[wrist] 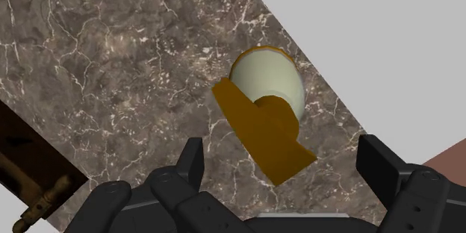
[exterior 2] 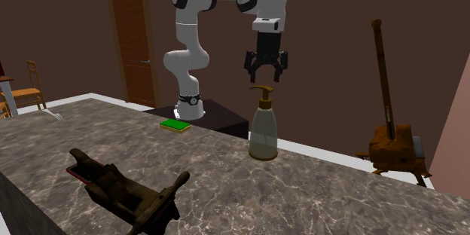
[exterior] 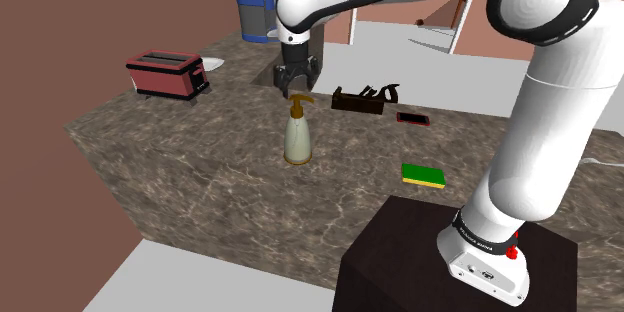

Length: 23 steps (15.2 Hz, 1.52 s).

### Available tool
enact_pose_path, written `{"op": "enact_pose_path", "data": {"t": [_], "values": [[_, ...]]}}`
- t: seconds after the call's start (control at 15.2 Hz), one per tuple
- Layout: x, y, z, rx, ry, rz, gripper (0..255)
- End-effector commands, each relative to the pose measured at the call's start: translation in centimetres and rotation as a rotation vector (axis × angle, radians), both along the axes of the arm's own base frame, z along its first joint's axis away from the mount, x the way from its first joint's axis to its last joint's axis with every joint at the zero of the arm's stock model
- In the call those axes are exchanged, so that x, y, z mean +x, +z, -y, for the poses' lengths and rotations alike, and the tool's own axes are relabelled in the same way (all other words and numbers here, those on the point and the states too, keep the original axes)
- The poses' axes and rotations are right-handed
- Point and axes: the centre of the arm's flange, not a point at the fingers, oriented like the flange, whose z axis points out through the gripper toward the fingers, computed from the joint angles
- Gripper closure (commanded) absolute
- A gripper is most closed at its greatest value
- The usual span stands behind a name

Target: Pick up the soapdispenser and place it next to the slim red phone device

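Note:
The soap dispenser (exterior: 297, 133) is a pale bottle with an amber-brown pump, standing upright on the marble counter (exterior: 220, 175). My gripper (exterior: 297, 87) hangs open straight above its pump, a small gap apart, holding nothing. The second exterior view has the dispenser (exterior 2: 263, 126) under the open gripper (exterior 2: 264, 74). Looking down the hand, the pump and bottle top (wrist: 267, 89) lie ahead, between the spread fingers (wrist: 191, 162) of the gripper (wrist: 287, 166). The slim red phone (exterior: 413, 118) lies flat farther along the counter, toward the shoulder view's right; its red edge (exterior 2: 76, 172) peeks out beside the dark wooden object.
A dark wooden object (exterior: 363, 98) sits between dispenser and phone. A green-and-yellow sponge (exterior: 424, 175) lies near the stand. A red toaster (exterior: 166, 74) and a blue appliance (exterior: 257, 10) are at the back left, by the counter's inside corner. A wooden stand (exterior 2: 390, 137) is beyond the counter.

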Motion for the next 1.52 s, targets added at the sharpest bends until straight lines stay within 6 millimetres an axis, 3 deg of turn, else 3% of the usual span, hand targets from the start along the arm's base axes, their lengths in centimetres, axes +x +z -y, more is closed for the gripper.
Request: {"op": "enact_pose_path", "data": {"t": [0.0,0.46,0.99,1.06,1.45], "values": [[1.5,-1.0,-0.1,0.002,-0.006,-0.002,0],[1.3,-5.0,0.0,0.002,-0.006,-0.002,0],[1.3,-5.0,0.0,0.002,-0.006,-0.002,0],[1.3,-5.0,0.0,0.002,-0.006,-0.002,255],[1.3,-4.9,0.0,0.002,-0.006,-0.002,255]]}}
